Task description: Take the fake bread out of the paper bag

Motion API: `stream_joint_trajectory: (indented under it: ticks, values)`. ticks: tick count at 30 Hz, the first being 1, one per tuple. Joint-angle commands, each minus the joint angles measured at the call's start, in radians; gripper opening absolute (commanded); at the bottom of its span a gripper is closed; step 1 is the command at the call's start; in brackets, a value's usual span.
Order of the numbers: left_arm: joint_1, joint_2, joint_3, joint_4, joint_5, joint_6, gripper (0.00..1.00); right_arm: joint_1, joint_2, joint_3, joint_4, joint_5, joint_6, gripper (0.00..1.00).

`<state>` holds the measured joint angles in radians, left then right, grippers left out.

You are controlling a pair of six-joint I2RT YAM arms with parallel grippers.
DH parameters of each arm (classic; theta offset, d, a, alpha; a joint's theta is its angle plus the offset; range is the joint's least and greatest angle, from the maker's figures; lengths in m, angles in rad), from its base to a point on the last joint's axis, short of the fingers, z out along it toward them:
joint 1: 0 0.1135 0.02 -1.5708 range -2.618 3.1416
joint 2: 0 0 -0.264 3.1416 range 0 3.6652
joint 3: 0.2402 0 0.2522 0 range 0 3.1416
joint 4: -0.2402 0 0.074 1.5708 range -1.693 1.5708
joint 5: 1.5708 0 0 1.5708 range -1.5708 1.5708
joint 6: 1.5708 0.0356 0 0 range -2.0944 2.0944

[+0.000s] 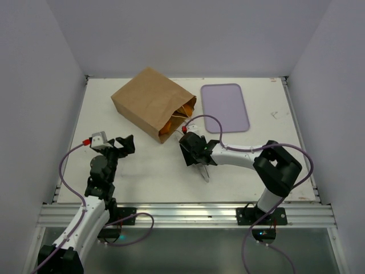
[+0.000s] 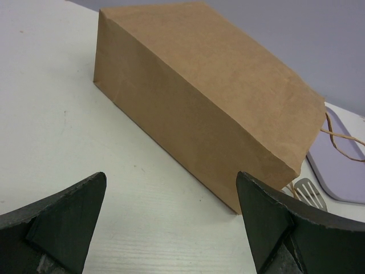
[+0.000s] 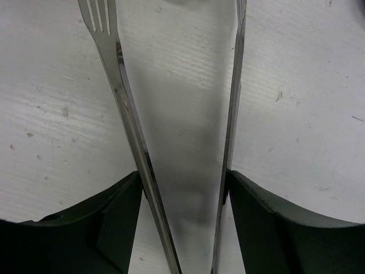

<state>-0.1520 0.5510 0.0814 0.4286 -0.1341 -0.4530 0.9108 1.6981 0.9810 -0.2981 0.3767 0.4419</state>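
The brown paper bag lies on its side at the back left, mouth facing the right arm. Glossy orange fake bread shows inside the mouth. My right gripper hovers just in front of the mouth, shut on the long metal tongs. In the right wrist view both tong arms are pressed between my fingers of the gripper. My left gripper is open and empty, in front of the bag's left end. The left wrist view shows the bag's side beyond that gripper.
A lavender tray lies right of the bag; it also shows in the left wrist view. A tong tip and the bag's cord handle show past the bag's corner. White walls enclose the table.
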Motion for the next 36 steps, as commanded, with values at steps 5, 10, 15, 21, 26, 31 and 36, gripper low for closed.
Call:
stream_joint_trajectory:
  ticks: [5, 10, 15, 21, 26, 31, 36]
  values:
    - [-0.001, 0.009, 0.017, 0.038, 0.007, 0.013, 1.00, 0.002, 0.023, 0.018, 0.077, 0.027, 0.046, 0.66]
    - [-0.001, 0.009, 0.020, 0.039, 0.008, 0.013, 1.00, 0.002, 0.008, -0.021, 0.120, 0.022, 0.057, 0.85]
    - [-0.001, 0.000, 0.018, 0.038, 0.008, 0.013, 1.00, 0.003, -0.037, -0.068, 0.171, 0.047, 0.061, 0.93]
    - [-0.001, 0.009, 0.018, 0.042, 0.016, 0.011, 1.00, 0.007, -0.121, -0.133, 0.209, 0.077, 0.070, 0.99]
    - [-0.001, 0.006, 0.018, 0.042, 0.019, 0.013, 1.00, 0.026, -0.234, -0.241, 0.290, 0.105, 0.038, 0.99]
    - [-0.001, 0.009, 0.020, 0.044, 0.022, 0.013, 1.00, 0.045, -0.314, -0.349, 0.392, 0.139, 0.057, 0.99]
    - [-0.001, 0.007, 0.018, 0.048, 0.027, 0.013, 1.00, 0.117, -0.373, -0.427, 0.483, 0.205, 0.041, 0.99]
